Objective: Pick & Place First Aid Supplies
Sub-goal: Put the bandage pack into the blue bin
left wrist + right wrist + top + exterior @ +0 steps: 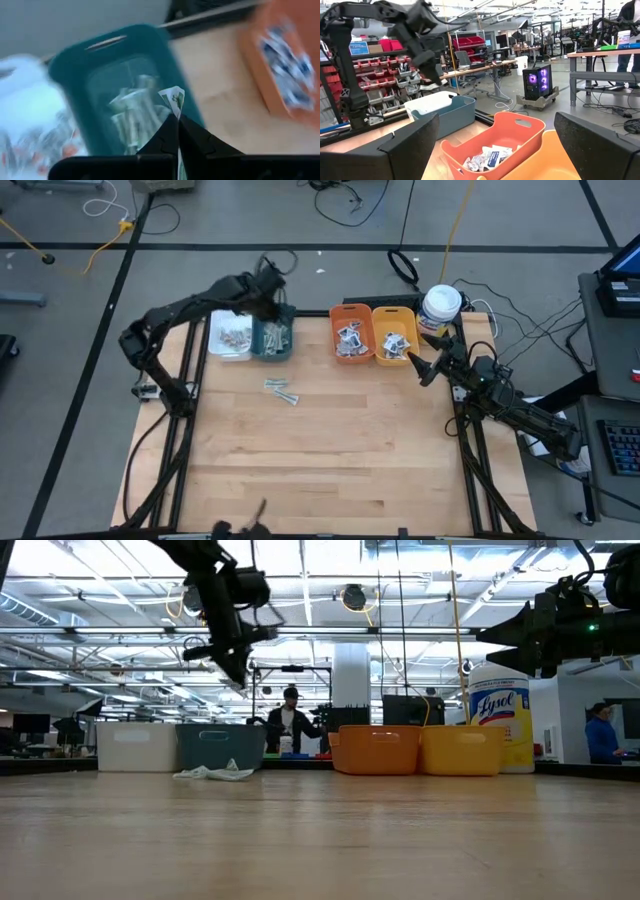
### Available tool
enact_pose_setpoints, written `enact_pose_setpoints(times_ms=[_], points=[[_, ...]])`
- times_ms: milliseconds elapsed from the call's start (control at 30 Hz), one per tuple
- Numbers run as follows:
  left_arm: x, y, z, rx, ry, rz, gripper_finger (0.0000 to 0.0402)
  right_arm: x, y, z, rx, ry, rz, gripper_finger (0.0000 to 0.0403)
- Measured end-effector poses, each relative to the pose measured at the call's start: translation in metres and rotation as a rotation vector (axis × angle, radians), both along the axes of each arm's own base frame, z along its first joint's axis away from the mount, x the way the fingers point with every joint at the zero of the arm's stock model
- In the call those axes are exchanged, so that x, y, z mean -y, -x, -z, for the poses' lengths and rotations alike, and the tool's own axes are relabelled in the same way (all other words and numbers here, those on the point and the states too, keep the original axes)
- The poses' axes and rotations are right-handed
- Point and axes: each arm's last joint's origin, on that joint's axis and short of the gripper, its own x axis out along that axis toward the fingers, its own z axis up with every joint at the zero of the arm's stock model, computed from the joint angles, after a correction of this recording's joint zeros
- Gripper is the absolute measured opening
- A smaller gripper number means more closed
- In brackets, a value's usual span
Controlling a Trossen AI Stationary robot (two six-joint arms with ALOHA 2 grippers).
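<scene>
**Left pincer carried a green strip over the teal bin; right arm idle**

The left pincer point(177, 131) was clamped on a narrow pale-green strip packet point(173, 97), fingers pressed together with the packet poking out past the tips. It hung above the teal bin point(273, 338) near the counter's far edge, left of centre. That bin already held similar green strips, so the hold looked like a sort by kind, with the drop not yet made. The high carry, well above the rim in the low view, probably served to clear the bin wall.

The white bin point(229, 337) touched the teal one on its left and held small white packets with red print. The orange bin point(350, 333) and the yellow-orange bin point(393, 336) sat side by side further right along the far edge, both holding white packets with dark print. A few loose green strips point(283, 390) lay on the counter point(320, 470) just in front of the teal bin, likely the remaining work.

The right pincer point(428, 367) waited with fingers wide apart, holding nothing, near the far right corner beside the Lysol canister point(440, 307).

The near half of the counter was bare wood, plenty of room. The bins were crowded together; a drop near the shared white-teal wall could land in the wrong one.
</scene>
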Motion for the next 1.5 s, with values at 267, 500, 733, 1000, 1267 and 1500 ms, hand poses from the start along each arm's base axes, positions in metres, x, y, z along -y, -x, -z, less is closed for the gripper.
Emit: enact_pose_setpoints(times_ms=[267, 500, 733, 1000, 1267, 1500], points=[[-0.047, 0.022, 0.032, -0.020, 0.143, -0.253, 0.0003, 0.000, 0.000, 0.000, 0.000, 0.000, 0.000, 0.0392], [-0.060, 0.010, 0.080, -0.097, 0.270, -0.270, 0.0002, 0.000, 0.000, 0.000, 0.000, 0.000, 0.000, 0.0392], [-0.057, -0.002, 0.101, -0.135, 0.314, -0.256, 0.0005, 0.000, 0.000, 0.000, 0.000, 0.000, 0.000, 0.0392], [-0.056, -0.009, 0.101, -0.098, 0.297, -0.224, 0.0084, 0.000, 0.000, 0.000, 0.000, 0.000, 0.000, 0.0392], [-0.048, -0.007, 0.076, -0.090, 0.207, -0.056, 0.0223, 0.000, 0.000, 0.000, 0.000, 0.000, 0.000, 0.0392], [-0.016, -0.013, 0.046, -0.226, -0.003, 0.589, 0.0264, 0.000, 0.000, 0.000, 0.000, 0.000, 0.000, 0.0392]])
